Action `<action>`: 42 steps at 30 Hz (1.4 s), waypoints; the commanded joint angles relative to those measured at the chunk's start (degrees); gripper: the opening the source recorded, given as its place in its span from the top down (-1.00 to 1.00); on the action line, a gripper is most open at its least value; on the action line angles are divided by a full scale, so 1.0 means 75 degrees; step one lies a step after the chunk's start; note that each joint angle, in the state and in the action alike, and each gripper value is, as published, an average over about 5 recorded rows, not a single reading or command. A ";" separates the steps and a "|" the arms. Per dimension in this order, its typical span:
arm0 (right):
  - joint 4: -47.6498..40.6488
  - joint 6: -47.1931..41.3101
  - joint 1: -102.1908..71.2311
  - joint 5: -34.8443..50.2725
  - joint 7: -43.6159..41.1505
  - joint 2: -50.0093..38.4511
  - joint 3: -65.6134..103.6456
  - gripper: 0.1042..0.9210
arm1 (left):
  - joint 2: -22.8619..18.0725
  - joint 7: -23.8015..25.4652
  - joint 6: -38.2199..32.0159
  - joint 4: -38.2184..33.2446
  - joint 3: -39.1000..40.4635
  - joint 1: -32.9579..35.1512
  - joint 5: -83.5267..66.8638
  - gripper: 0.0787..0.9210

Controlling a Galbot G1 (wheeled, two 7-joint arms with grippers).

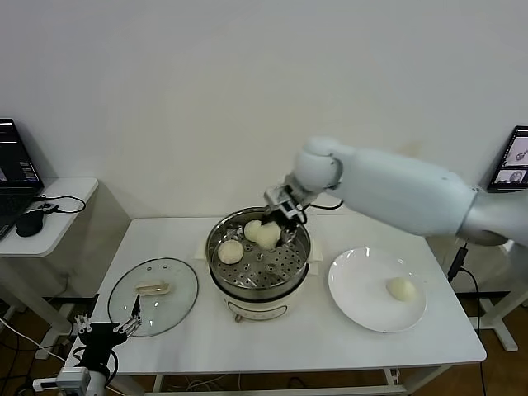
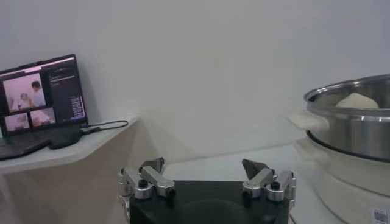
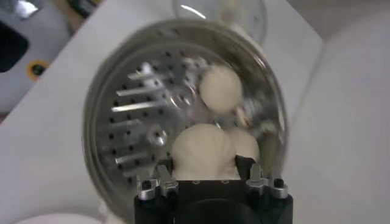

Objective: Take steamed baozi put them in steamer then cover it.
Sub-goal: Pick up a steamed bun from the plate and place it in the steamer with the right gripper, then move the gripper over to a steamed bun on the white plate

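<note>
No brand or readable writing is showing anywhere; a small label on the cream-white base is too tiny to read. The right gripper point(image 1: 280, 216) is reaching into the round shiny stainless-steel steamer point(image 1: 258, 285) at its back rim, its fingers clamping a smooth cream-white steamed baozi point(image 3: 202, 152) just above the perforated tray. Two more buns are sitting in the pot, one point(image 1: 253, 229) touching the held one, another point(image 1: 231, 252) nearer the robot's left. A fourth bun point(image 1: 401, 288) is lying on the flat white plate point(image 1: 355, 301). The clear glass cover point(image 1: 177, 307) is resting on the white table point(image 1: 272, 346) left of the steamer. The left gripper point(image 2: 207, 176) is held level above the table's front left corner, fingers spread wide, holding nothing.
</note>
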 commanded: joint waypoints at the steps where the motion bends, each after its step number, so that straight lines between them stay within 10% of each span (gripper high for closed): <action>1: -0.0285 0.1633 -0.0286 -0.0849 -0.0282 0.0973 -0.0571 -0.32 | -0.0026 0.0002 0.0010 -0.0015 0.0008 -0.0026 0.0005 -0.77; 21: -0.0352 0.2028 -0.0537 -0.1310 -0.0245 0.0971 -0.0630 -0.34 | -0.0109 -0.0016 -0.0016 0.0018 0.0019 -0.0071 -0.0003 -0.77; 30: -0.0159 0.1813 0.0002 -0.0675 -0.0257 0.0513 -0.0297 -0.64 | -0.0044 0.0022 0.0007 -0.0017 0.0004 -0.0062 0.0024 -0.77; 42: 0.0888 -0.0796 0.0518 -0.0024 -0.0364 -0.2015 0.0349 -0.76 | 0.0233 0.0118 0.0084 -0.0150 -0.0121 -0.0003 -0.0003 -0.77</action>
